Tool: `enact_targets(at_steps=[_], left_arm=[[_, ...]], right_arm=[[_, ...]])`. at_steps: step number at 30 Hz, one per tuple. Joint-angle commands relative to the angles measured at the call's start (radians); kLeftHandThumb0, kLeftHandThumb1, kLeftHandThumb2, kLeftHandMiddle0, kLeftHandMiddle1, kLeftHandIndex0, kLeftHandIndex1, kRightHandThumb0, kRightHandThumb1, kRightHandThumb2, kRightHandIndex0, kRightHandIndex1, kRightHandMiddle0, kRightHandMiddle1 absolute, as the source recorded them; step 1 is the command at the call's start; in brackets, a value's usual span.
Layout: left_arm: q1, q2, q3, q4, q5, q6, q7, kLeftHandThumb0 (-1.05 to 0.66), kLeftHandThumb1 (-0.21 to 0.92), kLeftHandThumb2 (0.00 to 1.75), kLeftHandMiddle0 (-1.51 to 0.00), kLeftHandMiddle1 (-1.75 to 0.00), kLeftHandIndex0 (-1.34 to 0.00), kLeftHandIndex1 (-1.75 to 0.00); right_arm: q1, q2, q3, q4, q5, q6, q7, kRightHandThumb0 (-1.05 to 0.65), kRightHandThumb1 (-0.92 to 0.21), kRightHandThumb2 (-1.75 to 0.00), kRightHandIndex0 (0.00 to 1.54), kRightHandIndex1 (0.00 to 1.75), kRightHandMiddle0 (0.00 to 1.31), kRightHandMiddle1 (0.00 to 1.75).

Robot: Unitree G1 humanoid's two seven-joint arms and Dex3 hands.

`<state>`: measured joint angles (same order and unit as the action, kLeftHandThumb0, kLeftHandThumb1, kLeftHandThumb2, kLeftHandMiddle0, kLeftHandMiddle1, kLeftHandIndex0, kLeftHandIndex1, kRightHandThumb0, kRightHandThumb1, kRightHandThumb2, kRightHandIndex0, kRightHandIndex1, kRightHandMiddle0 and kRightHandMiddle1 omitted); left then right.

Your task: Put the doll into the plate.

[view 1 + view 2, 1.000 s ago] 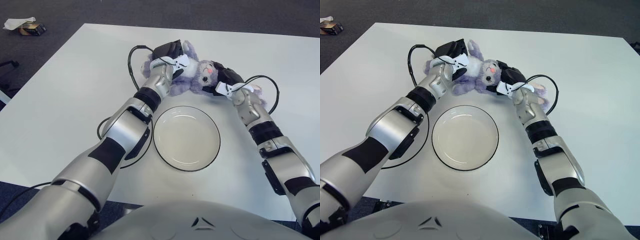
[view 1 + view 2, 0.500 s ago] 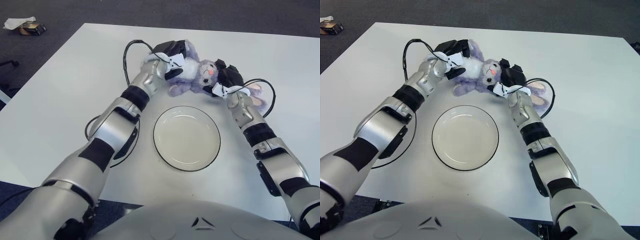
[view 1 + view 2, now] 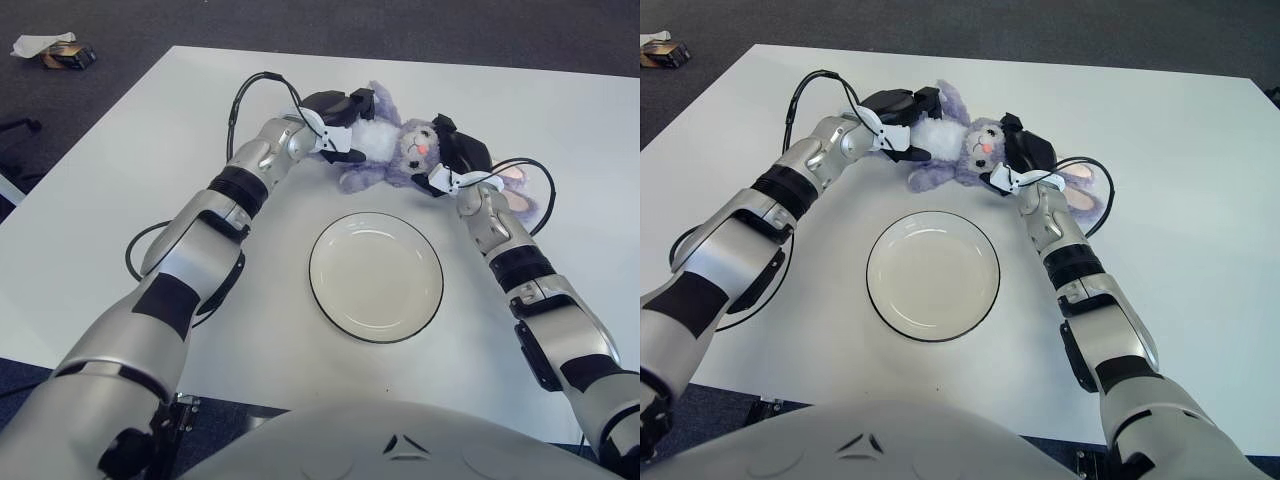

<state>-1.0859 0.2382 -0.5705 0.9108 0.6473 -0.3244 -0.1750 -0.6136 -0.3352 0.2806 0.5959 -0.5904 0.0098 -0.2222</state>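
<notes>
The purple doll (image 3: 395, 150) lies on the table (image 3: 120, 200) just beyond the empty plate (image 3: 376, 276). The left hand (image 3: 338, 108) is opening at one end of it and the right hand (image 3: 455, 158) grips the other.

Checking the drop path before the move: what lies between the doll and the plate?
Only bare white table, seen in both eye views. The doll sits just beyond the plate, with the left hand and right hand at its ends.
</notes>
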Motion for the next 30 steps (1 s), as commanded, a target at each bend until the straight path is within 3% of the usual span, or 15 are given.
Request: enact_targets(at_steps=[1, 7, 13, 25, 30], left_arm=[[-0.027, 0.013, -0.045, 0.012, 0.038, -0.022, -0.104, -1.04, 0.92, 0.35, -0.02, -0.85, 0.0, -0.54], [-0.055, 0.033, -0.092, 0.0, 0.093, -0.019, -0.173, -1.05, 0.92, 0.29, -0.01, -0.36, 0.0, -0.18], [-0.048, 0.027, -0.155, -0.001, 0.195, 0.016, -0.114, -1.05, 0.92, 0.3, 0.0, -0.07, 0.0, -0.03], [-0.018, 0.006, -0.207, 0.008, 0.295, 0.111, -0.025, -1.05, 0.92, 0.25, 0.0, 0.0, 0.0, 0.0], [-0.008, -0.036, -0.231, 0.116, 0.324, 0.153, 0.089, -1.05, 0.91, 0.17, 0.0, 0.0, 0.0, 0.0]], right_arm=[[0.041, 0.017, -0.001, 0.009, 0.019, 0.028, 0.031, 0.0, -0.17, -1.38, 0.84, 1.42, 0.53, 1.75], [0.051, 0.014, 0.002, -0.009, 0.011, 0.039, 0.029, 0.0, -0.17, -1.39, 0.83, 1.45, 0.52, 1.75], [0.054, 0.02, -0.008, -0.023, 0.026, 0.06, 0.047, 0.0, -0.17, -1.39, 0.83, 1.46, 0.52, 1.75], [0.058, 0.013, -0.009, -0.042, 0.016, 0.065, 0.034, 0.0, -0.14, -1.49, 0.78, 1.64, 0.51, 1.75], [0.064, 0.009, -0.016, -0.054, 0.022, 0.059, 0.034, 0.0, -0.14, -1.51, 0.77, 1.67, 0.52, 1.75]])
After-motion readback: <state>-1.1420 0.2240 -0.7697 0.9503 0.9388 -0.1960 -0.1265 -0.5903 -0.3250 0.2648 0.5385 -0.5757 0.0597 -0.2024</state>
